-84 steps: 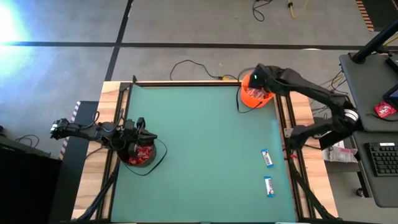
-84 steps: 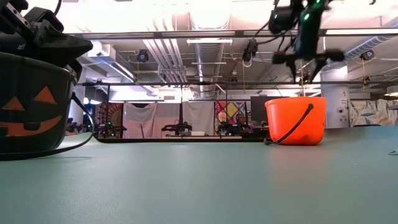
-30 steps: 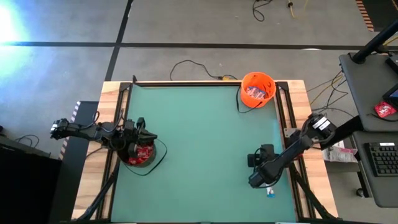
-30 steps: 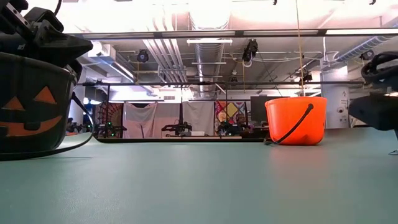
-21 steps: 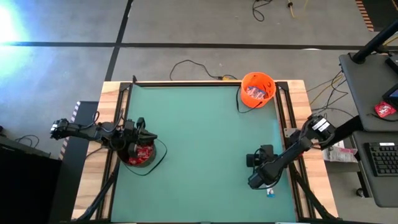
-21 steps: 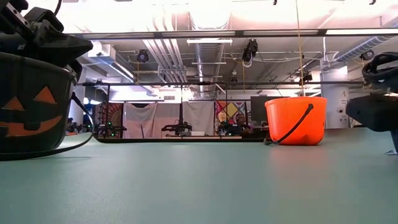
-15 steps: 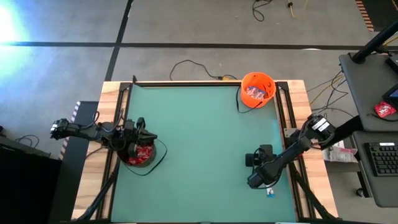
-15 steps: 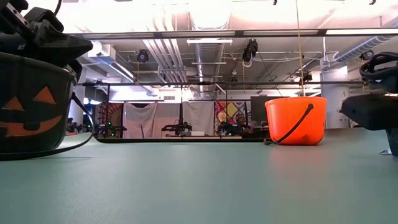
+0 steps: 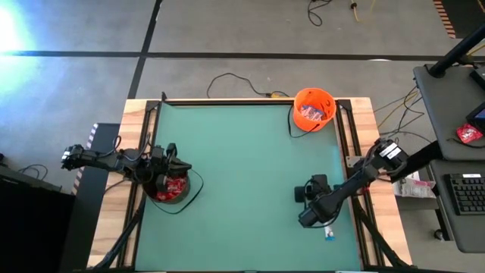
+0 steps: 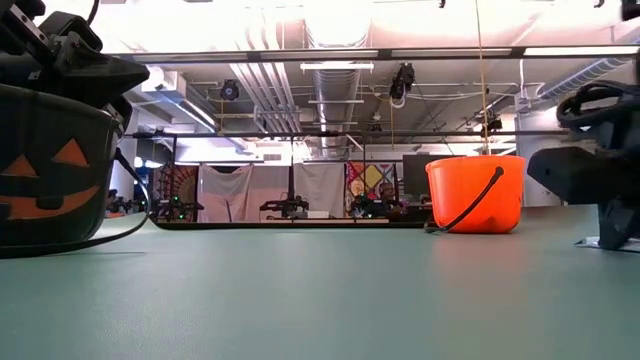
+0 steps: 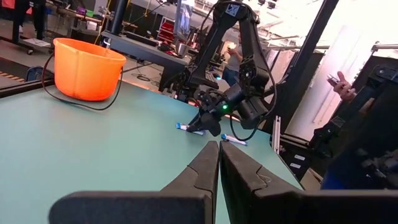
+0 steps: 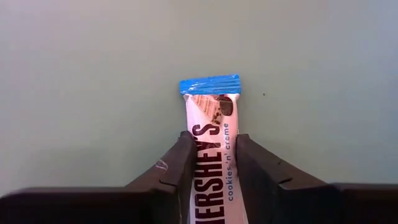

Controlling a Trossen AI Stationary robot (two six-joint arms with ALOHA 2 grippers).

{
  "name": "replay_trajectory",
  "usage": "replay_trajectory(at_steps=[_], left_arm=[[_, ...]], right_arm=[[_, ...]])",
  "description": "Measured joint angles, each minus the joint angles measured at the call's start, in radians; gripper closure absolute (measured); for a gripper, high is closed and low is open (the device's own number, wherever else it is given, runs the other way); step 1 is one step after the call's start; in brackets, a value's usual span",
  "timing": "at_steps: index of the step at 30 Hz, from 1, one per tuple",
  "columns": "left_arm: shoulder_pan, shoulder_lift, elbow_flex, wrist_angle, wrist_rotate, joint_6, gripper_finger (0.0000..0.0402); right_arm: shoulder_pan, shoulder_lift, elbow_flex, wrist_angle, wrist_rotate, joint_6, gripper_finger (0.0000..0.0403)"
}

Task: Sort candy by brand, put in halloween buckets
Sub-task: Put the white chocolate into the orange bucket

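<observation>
Right gripper (image 12: 211, 163) is low on the counter (image 9: 242, 167), fingers (image 12: 177, 165) pinching a white-and-blue bar (image 12: 211, 134); left gripper (image 11: 219, 163), fingers pressed together, empty, sits over the black bucket (image 9: 173, 188)

Setting: robotics lab or workshop, open-plan industrial hall. Evidence: exposed ceiling ducts (image 10: 335, 75) and pipework with strip lighting; polished concrete floor (image 9: 227, 38) marked with dark tape lines; loose cables (image 9: 235, 80) trailing across it; green-topped work table (image 9: 242, 167) in a wooden frame; adjacent desk with keyboard (image 9: 464, 193); further dark robot arms (image 10: 290, 205) on stands in the background; a person (image 11: 235, 53) standing among equipment racks.
</observation>
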Motion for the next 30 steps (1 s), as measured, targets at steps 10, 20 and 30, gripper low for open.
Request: replay_trajectory(at_steps=[10, 20, 30], left_arm=[[0.000, 0.000, 0.000, 0.000, 0.000, 0.000, 0.0402], [0.000, 0.000, 0.000, 0.000, 0.000, 0.000, 0.0402], [0.000, 0.000, 0.000, 0.000, 0.000, 0.000, 0.0402]], right_arm=[[-0.115, 0.006, 0.156, -0.053, 0.025, -0.154, 0.0310], [-0.181, 0.009, 0.249, -0.064, 0.085, -0.184, 0.0348], [-0.179, 0.009, 0.224, -0.067, 0.051, -0.176, 0.0383]])
